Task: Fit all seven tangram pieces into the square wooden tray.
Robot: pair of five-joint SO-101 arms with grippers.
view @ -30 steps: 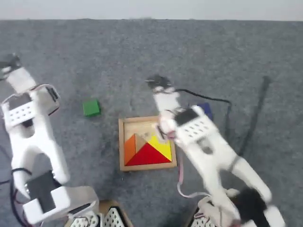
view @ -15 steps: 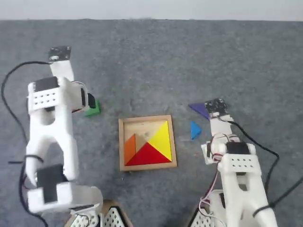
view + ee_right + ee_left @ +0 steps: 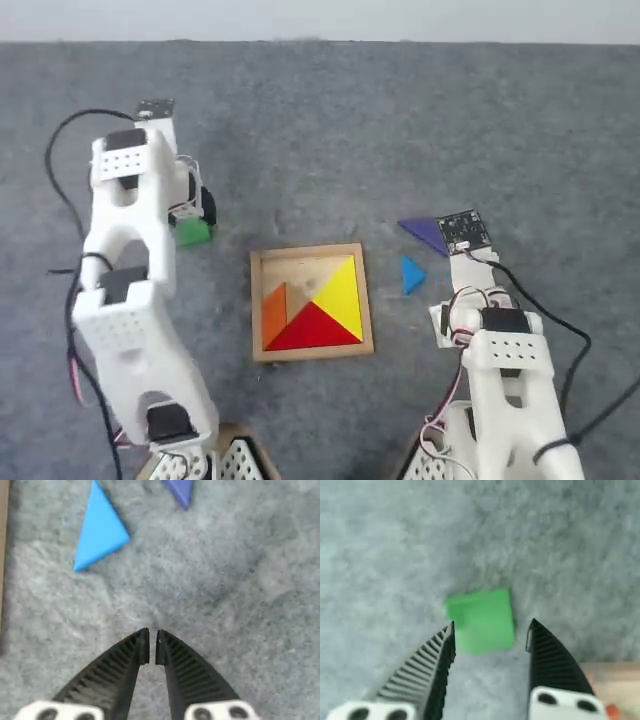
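Note:
The square wooden tray [image 3: 257, 305] holds orange, tan, yellow and red pieces. A green square [image 3: 193, 233] lies on the carpet to the tray's upper left. My left gripper [image 3: 491, 627] hangs open just over the green square [image 3: 481, 620], one finger on each side of its near edge. Right of the tray lie a blue triangle [image 3: 412, 274] and a purple piece [image 3: 424, 233]. My right gripper [image 3: 152, 640] is shut and holds nothing, low over bare carpet short of the blue triangle [image 3: 100, 530] and the purple piece [image 3: 180, 490].
Grey carpet covers the table. The left arm [image 3: 130, 190] stands tall along the left side, and the right arm [image 3: 500, 350] sits at the lower right. A corner of the tray [image 3: 612, 672] shows close to the left gripper. Black cables trail from both arms.
The right arm has pulled back from over the tray to the lower right, uncovering the blue and purple pieces. The left arm has swung in over the green square.

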